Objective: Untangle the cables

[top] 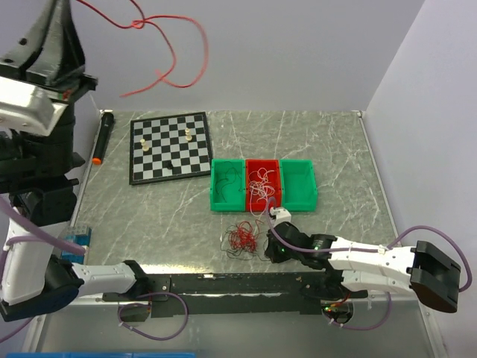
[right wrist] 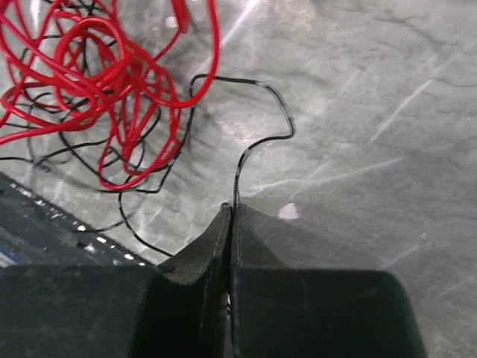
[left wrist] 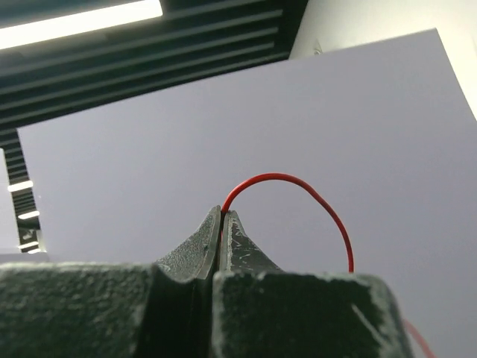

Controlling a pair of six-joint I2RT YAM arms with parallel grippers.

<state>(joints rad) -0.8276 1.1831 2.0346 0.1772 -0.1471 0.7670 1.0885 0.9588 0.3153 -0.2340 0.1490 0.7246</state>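
A small tangle of thin red and black cables (top: 241,241) lies on the table near the front edge; it fills the upper left of the right wrist view (right wrist: 89,67). My right gripper (right wrist: 232,209) is low at the tangle's right side (top: 273,250) and shut on a black wire (right wrist: 250,145) that leads from the tangle. My left gripper (left wrist: 221,214) is raised high at the far left and shut on a single red wire (left wrist: 298,183), whose loose length loops in the air (top: 175,52). White wires (top: 262,185) lie in a red bin compartment.
A three-part bin (top: 300,186), green, red and green, stands behind the tangle. A chessboard (top: 170,147) with a few pieces lies at the back left, with a black marker (top: 103,138) beside it. A blue object (top: 77,240) sits at the left edge.
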